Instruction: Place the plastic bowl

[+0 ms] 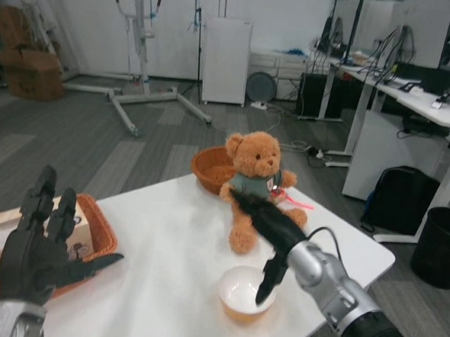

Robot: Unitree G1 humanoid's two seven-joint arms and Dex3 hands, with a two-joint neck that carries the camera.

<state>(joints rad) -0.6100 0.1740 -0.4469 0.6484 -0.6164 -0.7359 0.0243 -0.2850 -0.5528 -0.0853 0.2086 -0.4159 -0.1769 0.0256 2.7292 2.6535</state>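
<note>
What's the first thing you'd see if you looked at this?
Likely the brown teddy bear sitting in the middle of the white table, a wicker basket behind it. Next, the robot's black right hand, a finger hanging over the plastic bowl at the near edge, and the open left hand raised at left.

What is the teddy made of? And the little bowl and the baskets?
The teddy looks like soft plush: its brown fur is fuzzy, and it wears a cloth shirt. The bowl seems to be smooth plastic, white inside and tan-orange outside. The basket behind the teddy and the one at the left look woven, perhaps wicker or rattan.
</note>
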